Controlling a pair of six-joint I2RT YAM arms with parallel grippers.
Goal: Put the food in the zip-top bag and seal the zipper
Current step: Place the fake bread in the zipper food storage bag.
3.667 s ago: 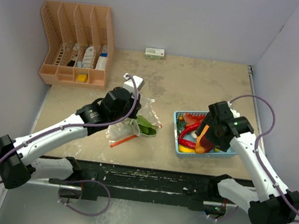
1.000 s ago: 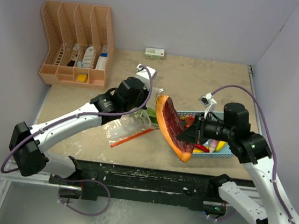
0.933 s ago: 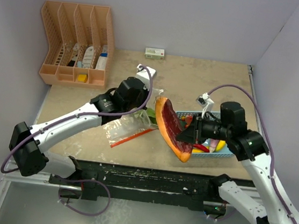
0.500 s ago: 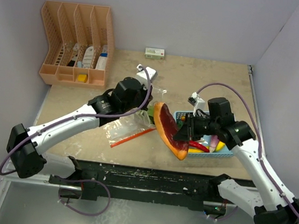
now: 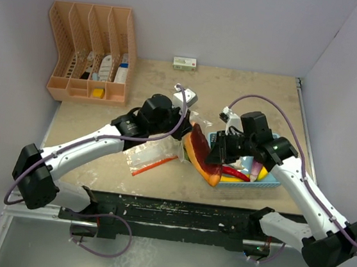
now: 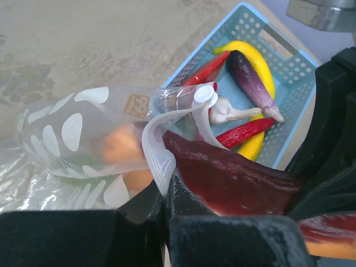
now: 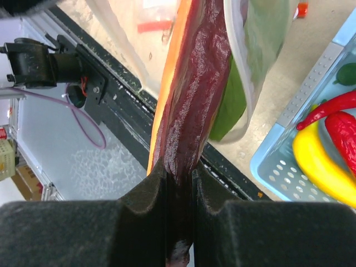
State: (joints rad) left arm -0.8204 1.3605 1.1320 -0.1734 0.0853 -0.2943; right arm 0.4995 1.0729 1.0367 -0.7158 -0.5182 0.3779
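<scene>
Your worktop [image 5: 247,96] is a mottled beige slab, and both arms lean in toward its middle. Your left arm [image 5: 87,145] stretches diagonally from the near-left corner. Your right arm [image 5: 301,189] rises from the near-right corner with its wrist turned left.

The light blue basket [image 5: 250,185], perforated hard plastic, sits under that wrist. Just left of it lies the zip-top bag [image 6: 72,133], clear floppy film with white dots. Your left fingers [image 6: 167,194] are fully closed on its white mouth lip, holding the lip up.

Your right fingers [image 7: 179,172] are clamped on 1 end of a long curved slice [image 7: 194,94], glossy dark red with an orange rind, lying against that lip.

A green leaf [image 7: 233,105] and an orange piece [image 6: 119,147] show through the film. The basket holds a smooth banana [image 6: 258,61], a purple eggplant [image 6: 250,78] and 2 red chilies [image 6: 245,132].
</scene>
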